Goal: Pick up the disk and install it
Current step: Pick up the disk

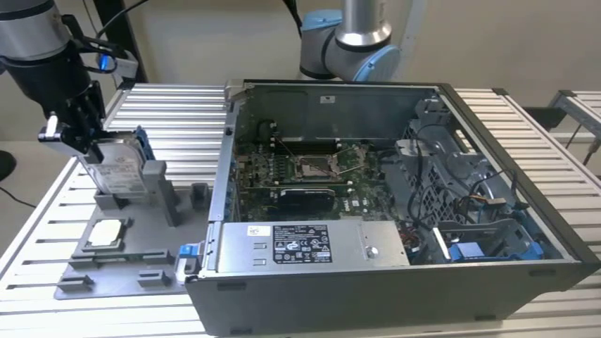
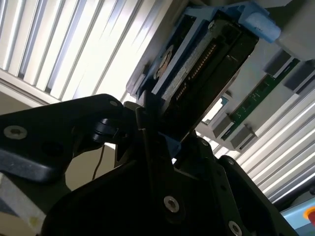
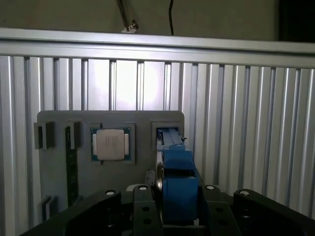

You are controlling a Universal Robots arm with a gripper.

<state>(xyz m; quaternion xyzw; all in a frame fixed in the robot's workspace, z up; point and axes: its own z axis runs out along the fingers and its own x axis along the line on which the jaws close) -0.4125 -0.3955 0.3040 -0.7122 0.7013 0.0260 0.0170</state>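
The claw (image 1: 97, 149) is clenched on the top edge of the disk (image 1: 120, 172), which stands upright at the tall slot of the grey holder tray (image 1: 150, 246) on the worktop (image 1: 179, 105), over at the exterior view's left. Can't tell if it's seated or lifted. The silver chip (image 1: 105, 234) lies nearer on the tray, and the open computer case (image 1: 376, 282) sits just right of it.

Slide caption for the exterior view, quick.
Gripper closed on the upright disk at the grey fixture, beside the open computer case.
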